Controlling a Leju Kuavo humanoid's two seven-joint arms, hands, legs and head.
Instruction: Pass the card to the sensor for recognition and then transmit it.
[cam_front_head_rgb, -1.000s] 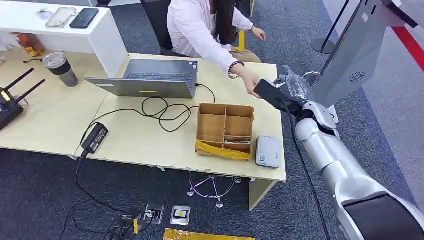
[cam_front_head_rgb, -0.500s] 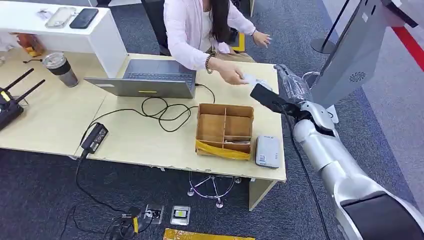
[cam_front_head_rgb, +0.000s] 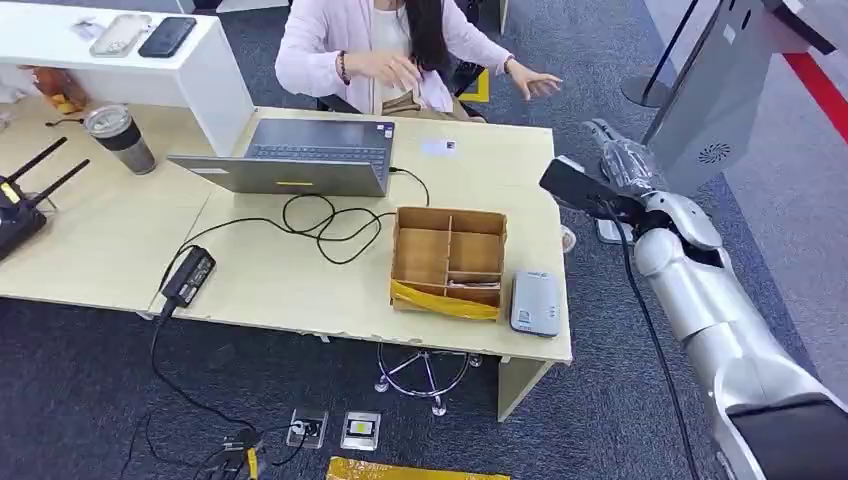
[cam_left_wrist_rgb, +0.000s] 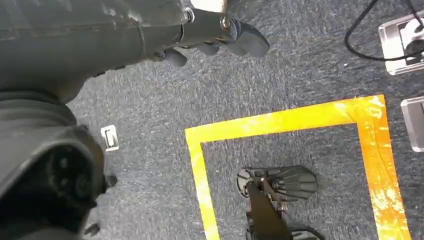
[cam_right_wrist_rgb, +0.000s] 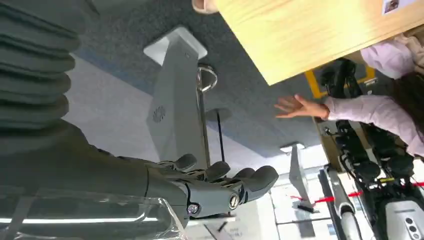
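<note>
lying flat on the far part of the pale wooden desk (cam_front_head_rgb: 120, 250), the small white card with a printed patch (cam_front_head_rgb: 438, 147) sits just to the right of the open grey laptop (cam_front_head_rgb: 300, 155) and close to the seated person in the pink top (cam_front_head_rgb: 390, 50), well apart from both robot hands. the right hand (cam_front_head_rgb: 620, 160), silver-armed with a clear wrap over it, hangs off the desk's right edge beside the tall grey kiosk stand (cam_front_head_rgb: 700, 110); in its wrist view the dark fingers (cam_right_wrist_rgb: 235, 182) are stretched out and a little apart, holding nothing. the left hand (cam_left_wrist_rgb: 215, 40) hangs low over the dark carpet, fingers loosely curled on nothing, above the yellow floor tape (cam_left_wrist_rgb: 280, 125). my worry: the flat grey sensor box (cam_front_head_rgb: 536, 302) sits at the near edge beside the divided cardboard tray (cam_front_head_rgb: 450, 258), so if the card is counted as handed over without being read, the job fails. a fresh reach with the right hand would stay clear of the black cable (cam_front_head_rgb: 320, 225), but a thin flat card is hard to pinch off a smooth top.
</note>
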